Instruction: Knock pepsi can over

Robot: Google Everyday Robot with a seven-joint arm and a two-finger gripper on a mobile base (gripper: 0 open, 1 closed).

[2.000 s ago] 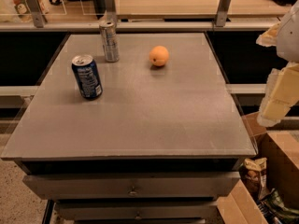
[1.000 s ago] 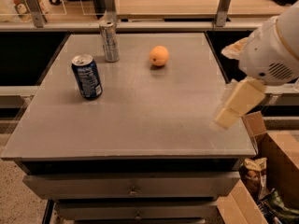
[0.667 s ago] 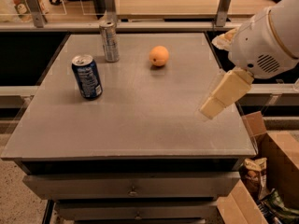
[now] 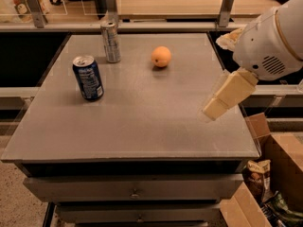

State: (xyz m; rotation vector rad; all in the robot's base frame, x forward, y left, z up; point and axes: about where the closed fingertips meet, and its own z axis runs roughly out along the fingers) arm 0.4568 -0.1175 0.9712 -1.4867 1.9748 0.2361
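Observation:
The pepsi can (image 4: pixel 88 77), short and dark blue with white print and a silver top, stands upright on the left side of the grey table (image 4: pixel 142 122). My gripper (image 4: pixel 215 109), cream-coloured, hangs from the white arm (image 4: pixel 270 41) over the table's right side, far to the right of the can and not touching it.
A taller slim silver can (image 4: pixel 111 41) stands upright at the back left. An orange (image 4: pixel 161 56) lies at the back middle. Drawers run under the table front. A cardboard box (image 4: pixel 274 174) with packets sits on the floor at the right.
The arm has swung in from the right edge and the gripper has moved left over the table's right side. The cans and the orange have not moved.

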